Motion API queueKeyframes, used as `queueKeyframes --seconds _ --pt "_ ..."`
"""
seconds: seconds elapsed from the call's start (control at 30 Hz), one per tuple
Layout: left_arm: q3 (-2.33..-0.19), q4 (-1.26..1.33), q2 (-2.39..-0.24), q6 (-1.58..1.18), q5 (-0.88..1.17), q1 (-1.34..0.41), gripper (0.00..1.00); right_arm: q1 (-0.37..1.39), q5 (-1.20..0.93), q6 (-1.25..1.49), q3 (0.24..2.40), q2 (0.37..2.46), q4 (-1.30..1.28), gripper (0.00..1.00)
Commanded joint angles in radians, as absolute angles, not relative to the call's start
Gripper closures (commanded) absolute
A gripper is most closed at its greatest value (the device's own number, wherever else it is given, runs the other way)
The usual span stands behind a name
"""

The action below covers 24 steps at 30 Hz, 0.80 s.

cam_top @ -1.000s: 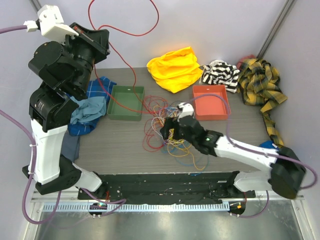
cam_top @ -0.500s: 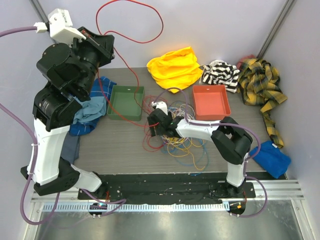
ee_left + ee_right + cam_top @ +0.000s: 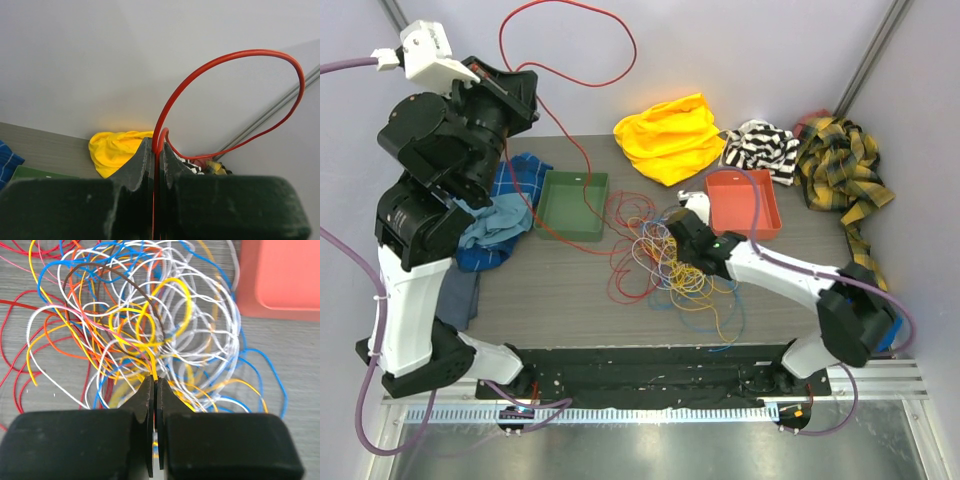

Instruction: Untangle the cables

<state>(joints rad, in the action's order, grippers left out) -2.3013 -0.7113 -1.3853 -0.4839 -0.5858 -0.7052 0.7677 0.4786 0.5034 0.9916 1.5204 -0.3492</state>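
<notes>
Two wires pinched – the cables lay tangled on the table.
The left gripper, raised high, clamped a red cable; the right gripper was closed on a yellow cable in the heap.

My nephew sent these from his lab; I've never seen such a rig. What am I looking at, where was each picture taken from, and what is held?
It is a robot: a left arm and a right arm bolted at the near edge of a grey table, each ending in a two-finger end effector. The wide picture looks down from above; the other two come from wrist cameras. On the table lie a tangle of thin coloured cables, a green tray, an orange-red tray, a yellow cloth, a black-and-white striped cloth, a plaid cloth and a blue cloth. The left end effector is shut on a long red cable looping through the air. The right end effector, down at the tangle, is shut on a thin yellow cable.
</notes>
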Motion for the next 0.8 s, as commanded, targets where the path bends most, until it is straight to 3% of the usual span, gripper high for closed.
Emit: queueKeyframes --seconds 0.0,0.07,0.1,0.13,0.17,0.23,0.33,0.6,0.77 --pt "-2.316 -0.669 -1.39 -0.443 -0.615 -0.709 1.0 0.73 0.515 0.54 0.898 1.365 -0.39 0.99" --pt "-2.321 -0.667 -1.394 -0.442 -0.617 -0.709 1.0 0.723 0.505 0.534 0.874 1.309 -0.394 0.94" --pt "-2.321 -0.666 -1.394 -0.442 -0.612 -0.709 1.0 0.724 0.488 0.531 0.873 1.295 -0.399 0.85" --pt "-2.321 -0.664 -1.399 -0.443 -0.612 -0.709 1.0 0.727 0.47 0.529 0.874 1.276 -0.388 0.73" --pt "-2.316 -0.666 -1.399 -0.446 -0.609 -0.707 1.0 0.738 0.451 0.528 0.874 1.258 -0.376 0.48" --pt "-2.309 -0.666 -1.402 -0.459 -0.595 -0.709 1.0 0.77 0.456 0.494 0.876 1.204 -0.318 0.25" --pt "-2.29 -0.666 -1.408 -0.469 -0.575 -0.709 1.0 0.85 0.474 0.411 0.913 1.195 -0.255 0.13" --pt "-2.387 -0.675 -1.468 -0.413 -0.595 -0.709 1.0 0.879 0.417 0.391 0.948 1.232 -0.186 0.17" --pt "-2.234 -0.383 -1.416 -0.261 -0.624 -0.709 1.0 0.882 0.37 0.429 0.887 1.139 -0.164 0.19"
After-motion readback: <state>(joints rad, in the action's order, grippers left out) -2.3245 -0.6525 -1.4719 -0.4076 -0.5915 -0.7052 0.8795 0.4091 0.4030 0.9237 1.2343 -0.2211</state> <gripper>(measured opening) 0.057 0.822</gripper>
